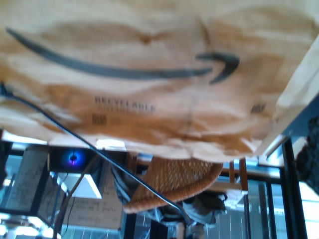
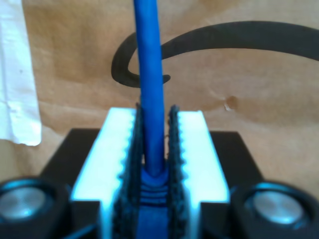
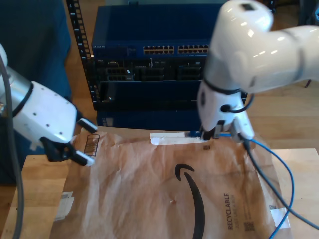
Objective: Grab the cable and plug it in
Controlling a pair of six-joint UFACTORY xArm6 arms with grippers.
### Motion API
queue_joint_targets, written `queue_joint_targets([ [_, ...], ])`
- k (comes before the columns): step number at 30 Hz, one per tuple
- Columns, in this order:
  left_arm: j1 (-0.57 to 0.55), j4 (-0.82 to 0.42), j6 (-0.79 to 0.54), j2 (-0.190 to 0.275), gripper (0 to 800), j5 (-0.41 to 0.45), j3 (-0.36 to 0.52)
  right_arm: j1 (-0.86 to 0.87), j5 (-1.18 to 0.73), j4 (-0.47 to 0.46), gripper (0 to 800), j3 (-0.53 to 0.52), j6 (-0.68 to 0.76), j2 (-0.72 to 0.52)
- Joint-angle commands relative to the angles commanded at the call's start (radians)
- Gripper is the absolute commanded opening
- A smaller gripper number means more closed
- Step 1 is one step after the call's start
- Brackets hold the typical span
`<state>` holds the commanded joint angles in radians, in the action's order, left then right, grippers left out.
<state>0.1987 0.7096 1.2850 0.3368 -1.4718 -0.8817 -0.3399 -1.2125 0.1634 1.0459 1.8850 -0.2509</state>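
My second gripper (image 2: 153, 149) is squeezed tight on the blue cable (image 2: 149, 84), which sticks out over the brown paper (image 2: 259, 124). My first gripper's (image 3: 82, 142) two fingers stand apart, holding nothing.

We see the cable (image 2: 149, 84), thin and bright blue, running straight up between the ribbed fingers (image 2: 197, 149) of our second tool (image 2: 153, 149), which clamps it just past its ribbed blue boot. In the exterior view it trails in a loose curve toward that view's lower right (image 3: 290, 184).
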Motion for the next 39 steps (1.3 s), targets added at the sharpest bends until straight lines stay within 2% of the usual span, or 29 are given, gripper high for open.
queue_joint_targets([
  [5, -0.058, 0.109, 0.005, -0.015, 799, -0.002, -0.002, 0.052, -0.026, 0.107, 4, 0.005, 0.000, -0.061],
  [12, -0.106, 0.123, 0.023, -0.021, 800, 0.006, -0.003, 0.120, -0.069, 0.199, 4, 0.025, 0.008, -0.126],
  [17, -0.123, 0.242, 0.032, -0.021, 800, -0.006, -0.011, 0.144, -0.092, 0.282, 4, 0.031, 0.008, -0.161],
  [19, -0.144, 0.247, 0.032, -0.021, 799, -0.006, -0.018, 0.146, -0.092, 0.308, 4, 0.032, 0.008, -0.183],
  [25, -0.244, 0.252, 0.034, -0.021, 800, 0.003, -0.060, 0.144, -0.106, 0.322, 4, 0.049, 0.041, -0.226],
  [30, -0.249, 0.261, 0.031, -0.021, 799, -0.015, -0.074, 0.141, -0.107, 0.330, 4, 0.040, 0.048, -0.258],
  [33, -0.249, 0.270, 0.029, -0.023, 799, -0.046, -0.110, 0.137, -0.109, 0.330, 4, 0.040, 0.046, -0.267],
  [39, -0.247, 0.348, 0.029, -0.023, 799, -0.064, -0.137, 0.129, -0.107, 0.330, 4, 0.029, 0.046, -0.269],
])
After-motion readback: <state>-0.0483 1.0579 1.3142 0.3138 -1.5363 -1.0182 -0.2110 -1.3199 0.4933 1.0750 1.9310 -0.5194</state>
